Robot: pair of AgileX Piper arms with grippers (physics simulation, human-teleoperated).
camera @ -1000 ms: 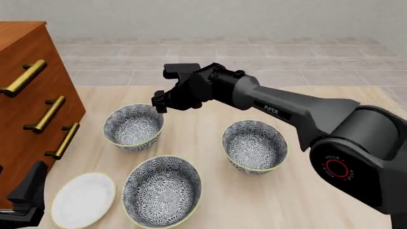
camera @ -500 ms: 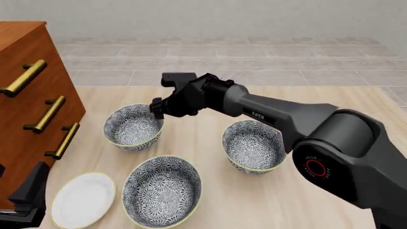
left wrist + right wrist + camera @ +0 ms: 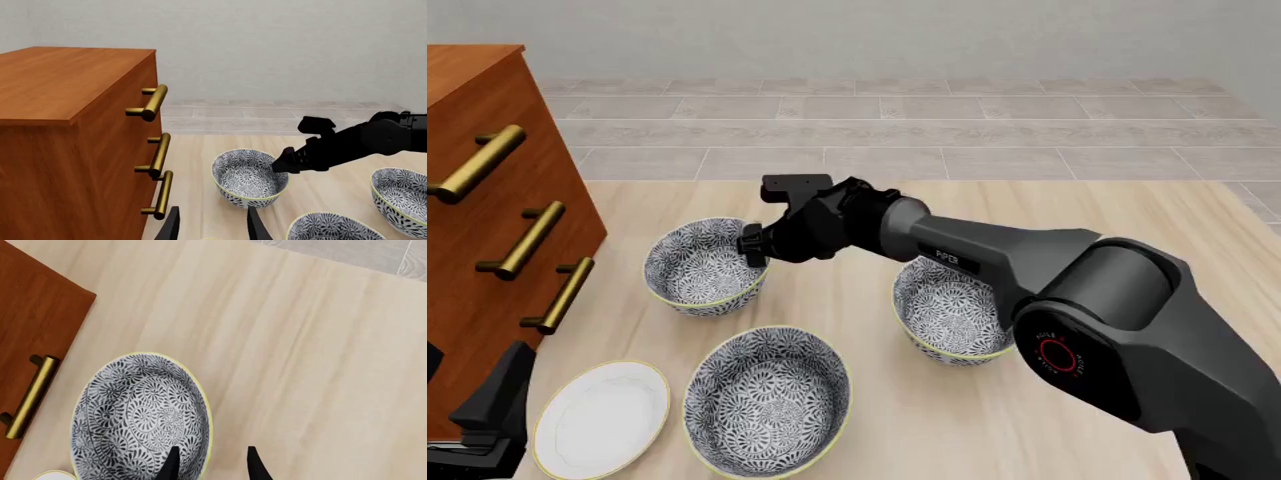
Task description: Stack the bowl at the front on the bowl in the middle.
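The bowl at the front (image 3: 701, 272) stands farthest out on the table, left of centre, next to the cabinet; it shows too as the bowl (image 3: 133, 415) and the bowl (image 3: 243, 177). My right gripper (image 3: 754, 245) is open and straddles its right rim, one finger (image 3: 172, 464) inside and the other outside. The right gripper (image 3: 212, 465) holds nothing. The bowl in the middle (image 3: 954, 322) sits to the right under the right arm's forearm. My left gripper (image 3: 487, 420) is open and empty at the near left corner.
A third patterned bowl (image 3: 767, 400) sits nearest the arms, with a flat white plate (image 3: 601, 420) to its left. A wooden cabinet (image 3: 481, 200) with brass handles (image 3: 534, 240) stands along the left side, close to the far bowl.
The right gripper has come down and slightly left, from above the far-left bowl to astride its right rim. The bowls and the left arm have not moved.
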